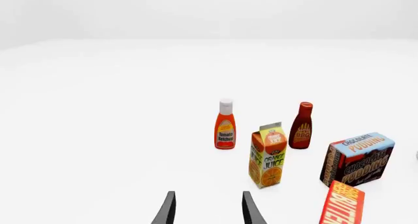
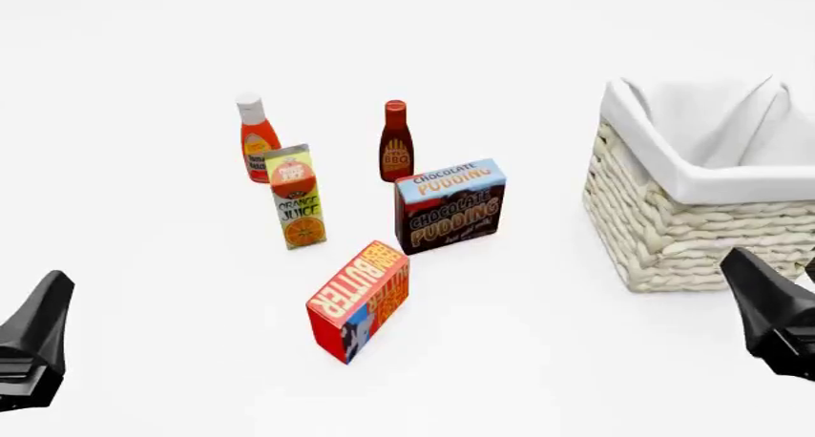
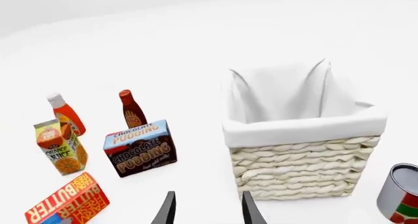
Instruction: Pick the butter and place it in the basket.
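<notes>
Your butter [image 2: 359, 301] lies on the table [image 2: 153, 36], nearest you in the cluster, just in front of the chocolate pudding box [image 2: 451, 205], with the orange juice carton [image 2: 297, 197] off to its left. Behind those stand the ketchup bottle [image 2: 258, 137] and the BBQ sauce bottle [image 2: 396, 141]. The basket [image 2: 662, 232] sits well apart to the right, its white lining folded over the rim.

From the front you only get dark tips: your left gripper [image 2: 36, 346] at the lower left, your right gripper [image 2: 770, 313] at the lower right, just in front of the basket. How far either one is spread, you cannot tell there.

The wrist views settle it. Your left gripper [image 1: 207, 208] shows two fingers parted, nothing between them, and the butter [image 1: 341, 203] is cut off at the frame's edge. Your right gripper [image 3: 207, 208] is likewise spread and holding nothing, looking at the basket [image 3: 300, 158], with the butter [image 3: 65, 200] at the corner.

Only the right wrist view catches a tin can [image 3: 402, 193] just beside the basket; the front view does not show it.
</notes>
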You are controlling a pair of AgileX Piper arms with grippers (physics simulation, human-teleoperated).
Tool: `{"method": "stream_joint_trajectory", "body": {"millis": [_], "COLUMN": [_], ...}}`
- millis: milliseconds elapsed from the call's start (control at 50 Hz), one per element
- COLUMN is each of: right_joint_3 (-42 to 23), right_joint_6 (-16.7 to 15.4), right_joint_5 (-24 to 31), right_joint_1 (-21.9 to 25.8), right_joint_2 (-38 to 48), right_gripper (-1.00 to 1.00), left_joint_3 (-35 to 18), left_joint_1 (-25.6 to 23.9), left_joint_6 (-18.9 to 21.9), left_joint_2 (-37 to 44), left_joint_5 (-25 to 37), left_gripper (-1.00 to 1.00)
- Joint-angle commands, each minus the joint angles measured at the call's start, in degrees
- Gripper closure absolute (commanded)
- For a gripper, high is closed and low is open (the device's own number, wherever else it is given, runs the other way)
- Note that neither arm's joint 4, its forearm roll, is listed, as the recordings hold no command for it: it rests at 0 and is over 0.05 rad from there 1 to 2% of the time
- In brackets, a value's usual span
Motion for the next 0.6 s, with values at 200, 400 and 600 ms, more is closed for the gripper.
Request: {"method": "stream_joint_trajectory", "body": {"millis": [200, 400, 600], "right_joint_3": [-11.09, -15.07, -17.63], "right_joint_6": [7.28, 12.64, 16.04], "right_joint_5": [5.09, 7.96, 7.07], "right_joint_1": [5.54, 8.78, 11.51], "right_joint_2": [12.81, 17.53, 24.45], "right_gripper": [-1.00, -1.00, -1.00], "left_joint_3": [0.00, 0.00, 0.00], "left_joint_1": [0.00, 0.00, 0.00], "left_joint_6": [0.00, 0.00, 0.00], "left_joint_2": [0.00, 0.00, 0.00], "left_joint_5": [0.00, 0.00, 0.00], "left_gripper": [-1.00, -1.00, -1.00]}}
